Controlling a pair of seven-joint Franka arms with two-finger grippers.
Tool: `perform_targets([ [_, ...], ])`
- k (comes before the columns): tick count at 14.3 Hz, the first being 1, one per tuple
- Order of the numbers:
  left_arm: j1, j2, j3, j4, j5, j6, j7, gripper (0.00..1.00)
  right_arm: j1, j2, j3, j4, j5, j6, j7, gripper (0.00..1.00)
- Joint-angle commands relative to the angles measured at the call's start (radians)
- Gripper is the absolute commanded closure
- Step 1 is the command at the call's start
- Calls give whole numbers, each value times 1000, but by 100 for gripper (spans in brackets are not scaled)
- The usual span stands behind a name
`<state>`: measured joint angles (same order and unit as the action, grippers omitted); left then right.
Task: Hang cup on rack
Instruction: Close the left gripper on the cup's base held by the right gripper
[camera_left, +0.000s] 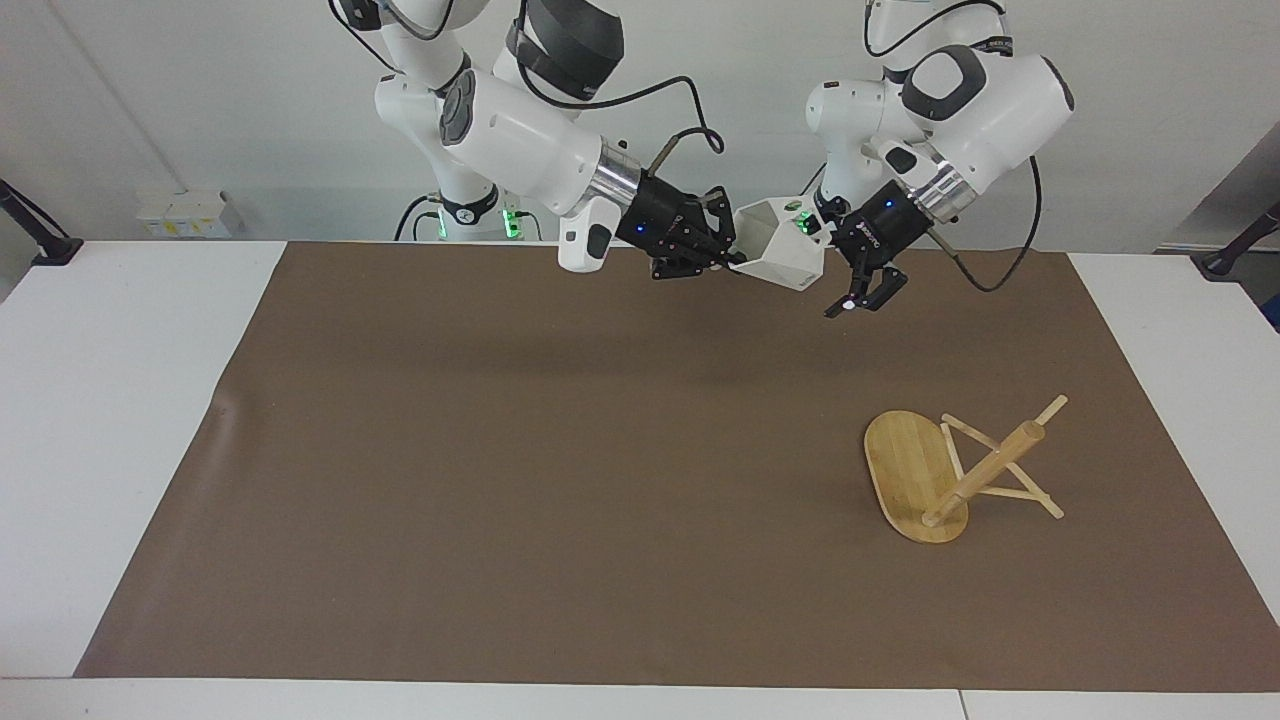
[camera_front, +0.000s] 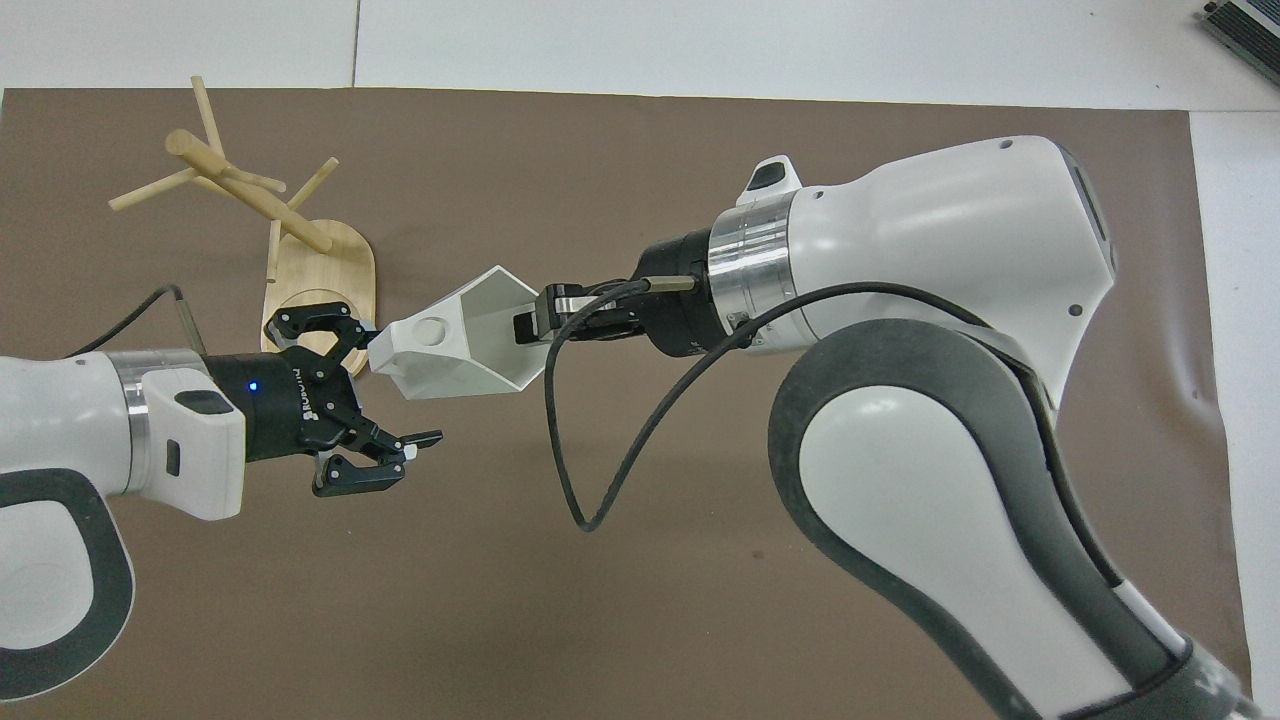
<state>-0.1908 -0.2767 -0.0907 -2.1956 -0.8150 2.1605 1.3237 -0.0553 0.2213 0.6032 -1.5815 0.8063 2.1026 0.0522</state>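
Item: faceted white cup (camera_left: 775, 257), aloft, gripped at its rim by our right gripper (camera_left: 718, 255), closed base end presented for handover. Left gripper (camera_left: 852, 283): spread, at the cup's 3 o'clock in the facing view. Bamboo mug tree (camera_left: 945, 468): upright, 5 o'clock.

High facing camera across the table, steep overhead camera (nearer), both sharing brown mat (camera_left: 500, 480)

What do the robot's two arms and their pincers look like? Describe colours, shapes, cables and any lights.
Both arms have glossy white rounded shells with dark grey joint sections and a silver metal ring at each wrist. The left pincer and right pincer are black, skeletal two-finger units; the left shows a small blue light. A black cable loops from each wrist.
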Motion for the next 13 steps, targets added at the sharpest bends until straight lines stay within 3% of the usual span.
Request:
perform_targets([
  [1, -35, 37, 5, 51, -6, -24, -11, 0, -8, 4, 13, 2, 33, 0, 15, 100],
  [13, -27, 20, 14, 89, 0, -71, 18, 0, -14, 6, 13, 2, 33, -7, 15, 100],
])
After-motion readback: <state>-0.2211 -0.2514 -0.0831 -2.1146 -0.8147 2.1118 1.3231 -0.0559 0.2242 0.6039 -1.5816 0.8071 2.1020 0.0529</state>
